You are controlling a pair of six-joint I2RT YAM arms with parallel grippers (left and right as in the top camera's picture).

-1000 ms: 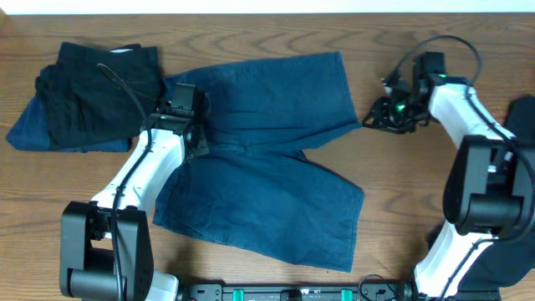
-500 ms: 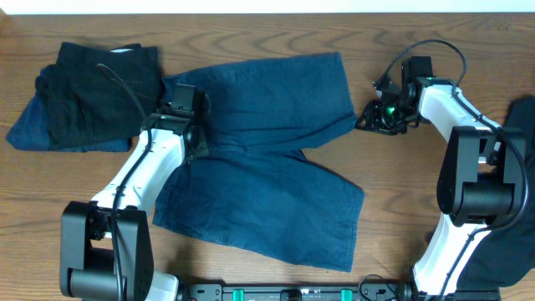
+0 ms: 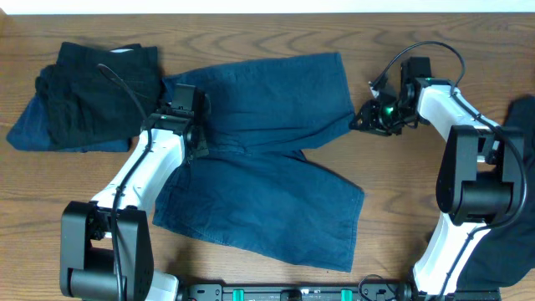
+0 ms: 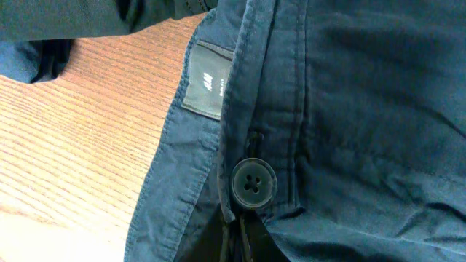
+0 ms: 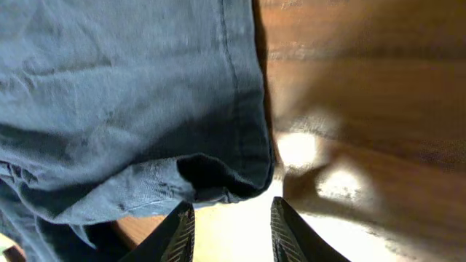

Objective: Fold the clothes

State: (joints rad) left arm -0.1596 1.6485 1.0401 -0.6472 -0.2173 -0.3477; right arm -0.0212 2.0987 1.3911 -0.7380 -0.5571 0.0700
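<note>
the right pincer [image 5: 233, 212] stands released, its two fingers [image 5: 180, 231] apart with only bright table [image 5: 364, 87] between them. compared with a second ago it has slid left across the wood in the overhead view, and it has crept a little further since half a second ago, so that the right pincer [image 3: 366, 119] now sits just beside the outer edge of the upper leg, though before it was already close to the cloth. just ahead of its fingertips lies the hem corner [image 5: 237, 178] of the denim shorts [image 5: 131, 94], slightly curled up off the table; whether the fingers touch it cannot be told. the left pincer [image 4: 239, 236] has not moved: it is clenched, its dark tips together on the waistband [image 4: 211, 156] directly below the button [image 4: 253, 182], with the sewn label [image 4: 205, 87] further up the band. in the overhead view the left pincer [image 3: 192, 140] rests on the left end of the denim shorts [image 3: 267, 167], which lie spread flat mid-table as before, waistband to the left, one leg reaching toward the upper right and the other toward the lower right. left of them, touching the waistband end, is a stack of dark clothes [image 3: 92, 100], black over blue, and another dark garment [image 3: 523, 125] shows at the right edge.
</note>
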